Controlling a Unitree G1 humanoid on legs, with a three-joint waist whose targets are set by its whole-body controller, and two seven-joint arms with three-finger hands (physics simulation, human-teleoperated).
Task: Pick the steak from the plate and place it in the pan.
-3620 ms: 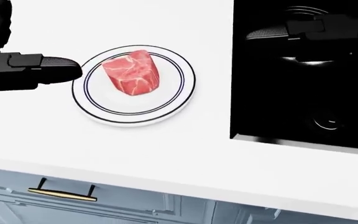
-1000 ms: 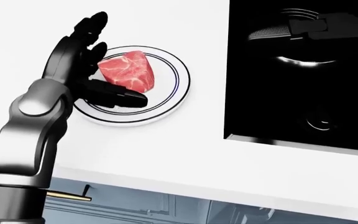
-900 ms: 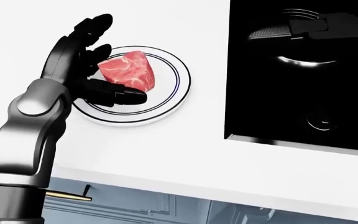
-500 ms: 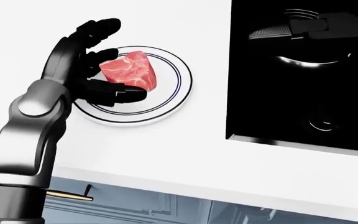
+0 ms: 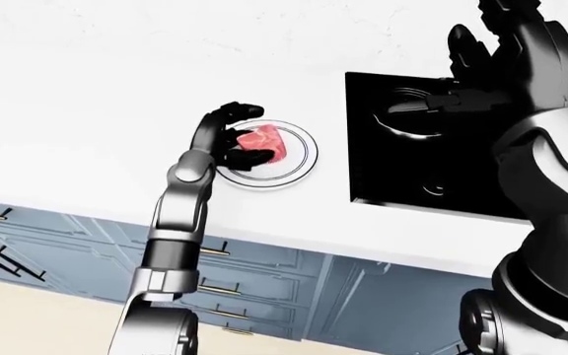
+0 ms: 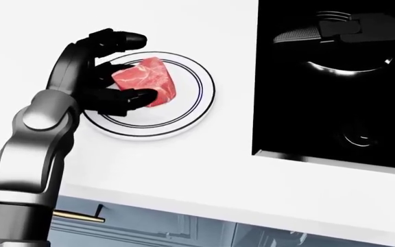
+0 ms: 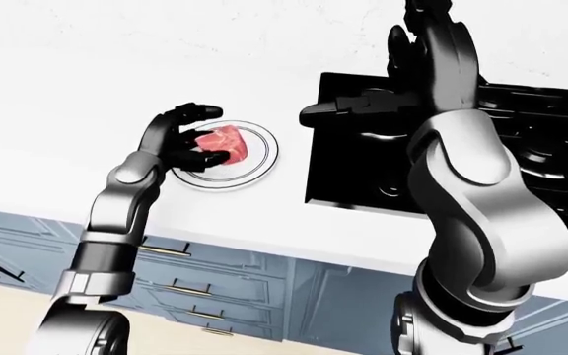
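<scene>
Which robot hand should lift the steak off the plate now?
Left. The left robot hand already curls around the steak on the plate; the right robot hand is raised, open, over the stove.

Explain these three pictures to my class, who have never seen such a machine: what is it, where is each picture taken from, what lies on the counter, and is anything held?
This is a computer simulation of a humanoid robot, steered by a person. All three pictures come from cameras on its head, looking down over its own arms; two are a left and right eye pair. On the white counter sits a plate with a raw steak on it. The left hand has its fingers curled round the steak, which still rests on the plate. To the right is a black stove with a dark pan on it. The right hand is raised open above the stove, holding nothing.
</scene>
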